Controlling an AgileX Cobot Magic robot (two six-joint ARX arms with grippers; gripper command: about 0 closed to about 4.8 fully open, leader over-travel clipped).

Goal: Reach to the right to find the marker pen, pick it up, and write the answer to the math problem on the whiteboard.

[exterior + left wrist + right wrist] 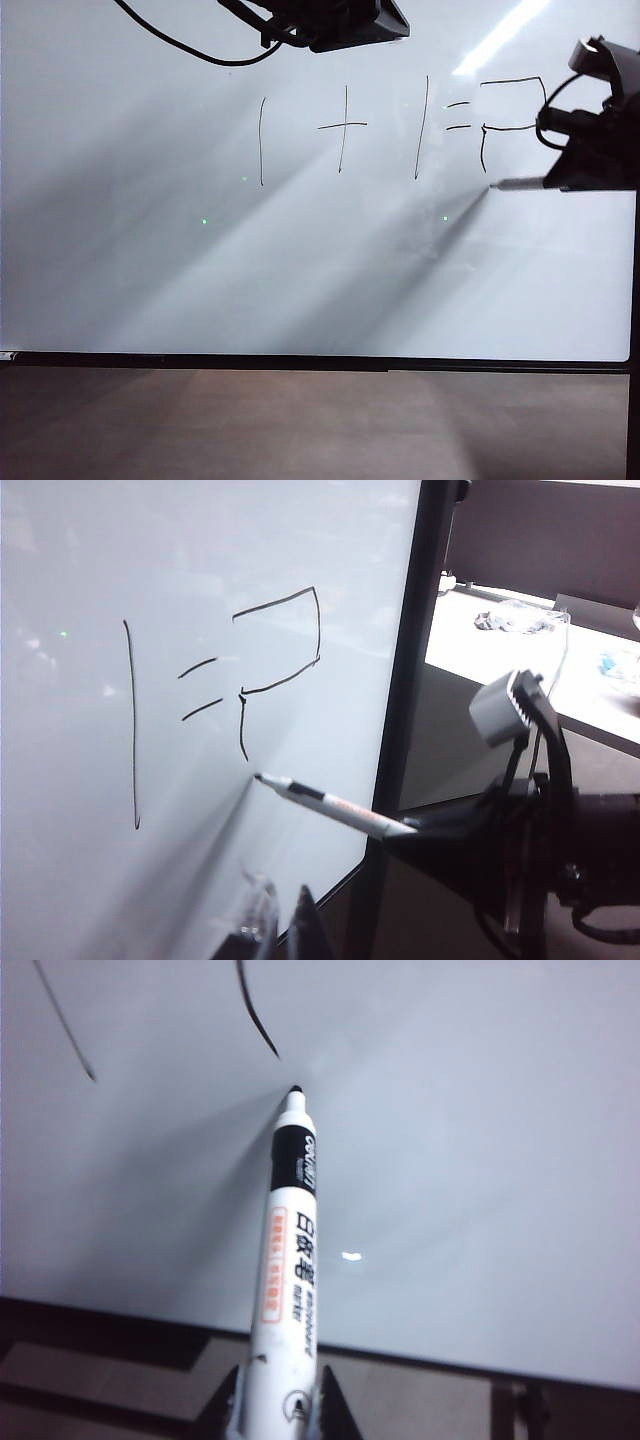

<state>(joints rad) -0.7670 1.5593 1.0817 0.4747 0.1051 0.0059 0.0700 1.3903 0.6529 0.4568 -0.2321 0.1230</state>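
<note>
the whiteboard fills nearly the whole exterior view, its thin black frame running along the lower edge and down the right side, with a brown surface below it. the math problem sits in the upper middle of the board: thin strokes reading 1 + 1 and two short equals dashes. just right of the dashes is the answer, so far a top bar, a right side, a middle bar and a short stroke down its left, the bottom unfinished. wide blank board lies below and to the left of the writing; to the right there is little room before the frame.

the right gripper comes in from the right edge of the exterior view, jaws closed narrow on the marker pen, which points at the board. the pen tip sits just below the end of the answer's last stroke; whether it touches the board i cannot tell. the barrel carries a black band with small white lettering too small to read, and orange and black chinese characters with the word "marker" beside them.

the left gripper hangs above the writing, only its fingertips showing; how far it is parted i cannot tell
</note>
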